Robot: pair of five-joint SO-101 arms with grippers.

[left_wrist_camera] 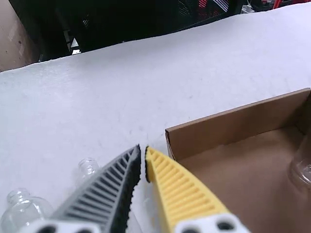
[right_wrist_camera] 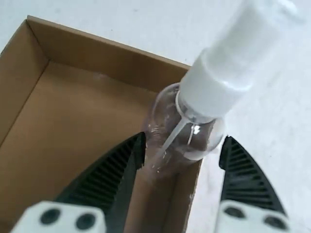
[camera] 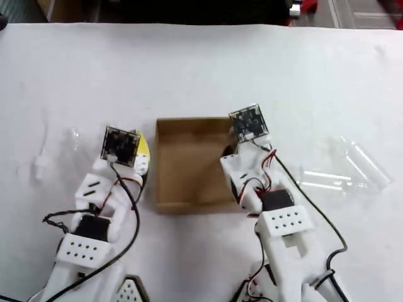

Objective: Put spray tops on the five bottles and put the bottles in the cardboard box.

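Right end effector (right_wrist_camera: 183,143) is gripping a bottle (right_wrist_camera: 182,128) by the body, one black finger pressing on each side. The spray top (right_wrist_camera: 228,68) is already on and is tilting out past the wall of the cardboard box (right_wrist_camera: 107,48). The bottle is hanging right at the box wall on the right arm's side, with its base over the inside, so I'm reading this as the drop-in step. It's probably gripping the body rather than the cap so the top isn't getting tugged loose. Can't tell if the base is touching the box floor.

Left end effector (left_wrist_camera: 143,154) is hanging closed and empty, grey and yellow fingers together. It's just beside the box wall on its own side, over the table (camera: 201,69). It's likely parking there because two open-necked bottles (left_wrist_camera: 88,167) are sitting near it, waiting for tops and handy for the next pick.

More clear bottles (camera: 352,167) are lying on the table, well off on the right arm's side of the box, so the task is looking early. Something small and white is sitting far out on the left arm's side, maybe a loose top, but it's too small to tell.

The next move is calling for a low release, or the bottle is risking tipping over the wall.
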